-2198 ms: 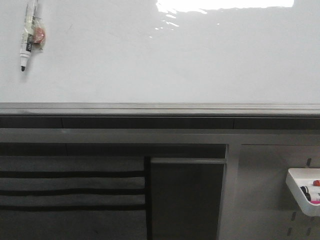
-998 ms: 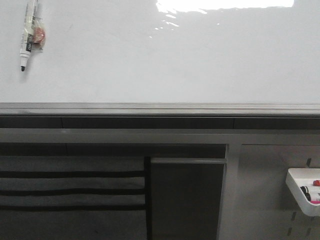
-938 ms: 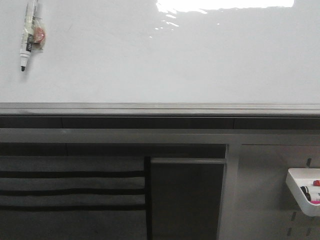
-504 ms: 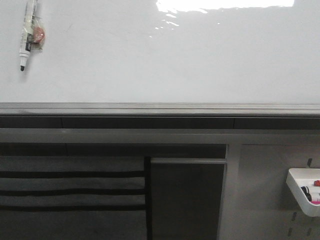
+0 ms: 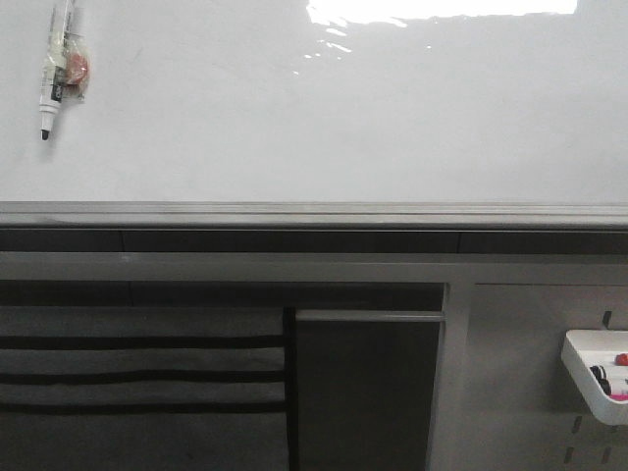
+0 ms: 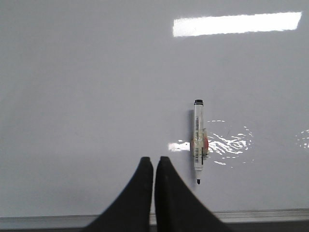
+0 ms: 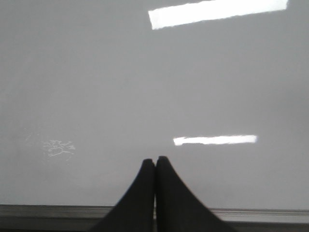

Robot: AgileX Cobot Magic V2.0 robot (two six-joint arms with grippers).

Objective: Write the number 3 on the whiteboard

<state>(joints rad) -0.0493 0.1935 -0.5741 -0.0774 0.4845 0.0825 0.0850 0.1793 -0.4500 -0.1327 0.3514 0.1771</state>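
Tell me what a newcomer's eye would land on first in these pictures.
First, the lone marker stuck on the whiteboard at its upper left in the front view, tip pointing down, with no digit drawn anywhere on the board. Next, the bright glare along the board's top edge. The wrist views show the left gripper and right gripper with fingers pressed together, holding nothing, the marker close beside the left one.

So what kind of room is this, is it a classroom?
Maybe a classroom, but more likely an office or lab. There is a big shiny whiteboard with a black marker stuck on it, and lower down a grey panel with holes holding a small white tray of bits.
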